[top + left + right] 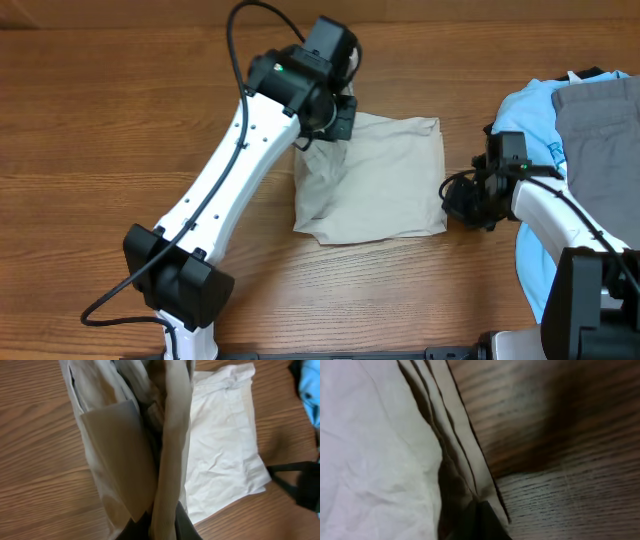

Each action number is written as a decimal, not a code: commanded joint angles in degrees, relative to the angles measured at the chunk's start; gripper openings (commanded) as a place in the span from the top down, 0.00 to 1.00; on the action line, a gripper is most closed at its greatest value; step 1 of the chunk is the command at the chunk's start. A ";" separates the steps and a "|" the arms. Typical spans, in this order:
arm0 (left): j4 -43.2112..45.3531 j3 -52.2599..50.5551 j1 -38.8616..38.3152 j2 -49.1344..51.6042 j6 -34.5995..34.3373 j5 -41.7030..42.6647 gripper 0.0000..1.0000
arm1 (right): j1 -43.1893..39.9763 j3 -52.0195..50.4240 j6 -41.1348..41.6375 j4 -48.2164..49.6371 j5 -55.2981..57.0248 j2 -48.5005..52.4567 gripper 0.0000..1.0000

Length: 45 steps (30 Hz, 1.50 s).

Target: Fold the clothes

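Overhead, the left arm [215, 200] is seen stretched diagonally from its base at the near edge up across the table [100, 120], its wrist bent downward. The left gripper [332, 122] is closed on the beige shorts [385, 185] at their far left corner. In the left wrist view, a bunched ridge of the shorts [172, 435] is drawn up into the closed fingers [167, 527], with the flat folded part spread just beyond and to one side of them.

The shorts are laid as a folded, roughly square bundle between the two grippers, flat on bare brown wood grain except at the lifted corner.

Beside the bundle's right edge, the right arm [540, 210] is bent low over the table. The right gripper [458, 198] is closed on that edge; in its wrist view, stacked fabric layers [455, 445] are seen converging into the dark fingertips [477, 522].

Behind the right gripper, a light blue T-shirt [525, 110] is heaped, with a grey garment [600, 115] lying on top of it.
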 commanded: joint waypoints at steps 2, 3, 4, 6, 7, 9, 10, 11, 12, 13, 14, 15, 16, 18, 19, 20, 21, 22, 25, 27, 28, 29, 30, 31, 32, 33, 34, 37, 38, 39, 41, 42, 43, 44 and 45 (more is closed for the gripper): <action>1.64 1.49 -1.53 1.62 -2.38 2.82 0.94 | -0.07 -3.56 -0.13 2.10 -0.70 0.15 0.96; 2.12 1.49 -1.84 2.16 -2.38 4.04 0.93 | -0.07 -4.22 0.11 2.62 -0.72 0.15 0.96; 2.62 1.49 -2.12 2.75 -2.36 5.09 0.93 | -0.07 -4.85 0.83 3.26 -0.70 0.15 0.96; 3.08 1.49 -2.67 3.50 -2.38 5.90 0.93 | -0.07 -6.34 2.12 4.92 -0.74 0.15 0.96; 3.26 1.49 -2.91 3.67 -2.40 6.10 0.93 | -0.07 -7.08 2.51 5.79 -0.83 0.15 0.96; 3.52 1.49 -3.30 3.89 -2.84 7.04 0.93 | -0.07 -8.17 2.51 7.10 -1.46 0.15 0.96; 3.76 1.49 -3.43 3.89 -2.82 7.85 0.93 | -0.07 -8.66 2.73 7.61 -1.57 0.15 0.96; 3.98 1.49 -3.52 3.89 -2.82 8.57 0.93 | -0.07 -8.94 3.15 7.96 -1.55 0.15 0.96; 4.15 1.49 -3.65 3.89 -2.82 9.22 0.93 | -0.07 -9.25 3.58 8.35 -1.55 0.15 0.96; 4.15 1.49 -3.78 3.89 -2.82 9.60 0.93 | -0.07 -9.49 3.76 8.57 -1.57 0.15 0.96; 4.11 1.46 -3.96 3.91 -2.82 9.57 0.92 | -0.07 -9.55 3.74 8.57 -1.55 0.15 0.96; 4.07 1.40 -4.20 3.96 -2.80 9.55 0.92 | -0.07 -9.55 3.74 8.55 -1.55 0.15 0.96; 3.89 1.33 -4.46 3.96 -2.80 9.57 0.92 | -0.07 -9.55 3.74 8.55 -1.57 0.15 0.96; 3.91 0.92 -5.11 3.96 -2.80 9.51 0.90 | -0.07 -9.55 3.74 8.57 -1.57 0.15 0.96; 3.96 0.63 -5.62 3.98 -2.80 9.51 0.88 | -0.07 -9.55 3.74 8.55 -1.57 0.15 0.96; 4.11 0.39 -5.90 4.09 -2.78 9.51 0.87 | -0.07 -9.55 3.74 8.52 -1.57 0.15 0.96; 4.15 0.26 -6.29 4.31 -2.78 9.46 0.87 | -0.07 -9.55 3.74 8.52 -1.57 0.15 0.96; 4.22 0.26 -6.64 4.70 -2.80 9.42 0.86 | -0.07 -9.55 3.74 8.52 -1.57 0.15 0.96; 4.85 0.26 -7.67 6.23 -2.84 9.40 0.87 | -0.07 -9.55 3.74 8.55 -1.57 0.15 0.96; 5.09 0.26 -8.20 7.48 -2.95 9.40 0.88 | -0.07 -9.55 3.74 8.55 -1.57 0.15 0.96; 5.18 0.26 -8.41 7.91 -3.06 9.42 0.87 | -0.07 -9.55 3.74 8.55 -1.57 0.15 0.96; 5.31 0.26 -8.57 8.66 -3.17 9.42 0.88 | -0.07 -9.55 3.74 8.52 -1.57 0.15 0.96; 5.42 0.26 -8.70 9.18 -3.45 9.46 0.88 | -0.07 -9.55 3.74 8.52 -1.57 0.15 0.96; 5.64 0.26 -8.79 9.92 -3.50 9.62 0.88 | -0.07 -9.55 3.74 8.52 -1.57 0.15 0.96; 5.75 0.26 -8.81 10.49 -4.02 9.62 0.88 | -0.07 -9.55 3.74 8.55 -1.57 0.15 0.96; 5.86 0.26 -8.85 10.95 -4.70 9.64 0.88 | -0.07 -9.55 3.74 8.55 -1.57 0.15 0.96; 6.01 0.26 -8.92 11.47 -5.07 9.88 0.89 | -0.07 -9.55 3.74 8.55 -1.57 0.15 0.96; 7.34 0.26 -9.18 12.63 -5.20 12.66 0.89 | -0.07 -9.55 3.74 8.57 -1.57 0.15 0.96; 7.91 0.26 -9.18 12.92 -5.20 13.79 0.89 | -0.07 -9.55 3.74 8.57 -1.57 0.15 0.96; 8.41 0.26 -9.18 13.11 -5.27 14.34 0.89 | -0.07 -9.55 3.74 8.57 -1.57 0.15 0.96; 9.55 0.26 -9.18 13.27 -5.44 15.56 0.90 | -0.07 -9.55 3.74 8.55 -1.57 0.15 0.96; 10.10 0.26 -9.18 13.27 -5.73 15.56 0.91 | -0.07 -9.55 3.74 8.55 -1.57 0.15 0.96; 10.60 0.26 -9.20 13.27 -6.21 15.56 0.91 | -0.07 -9.55 3.74 8.55 -1.57 0.15 0.96; 11.08 0.26 -9.29 13.27 -6.91 15.56 0.91 | -0.07 -9.55 3.74 8.55 -1.57 0.15 0.96; 11.56 0.26 -9.42 13.27 -7.39 15.56 0.90 | -0.07 -9.55 3.74 8.55 -1.57 0.15 0.96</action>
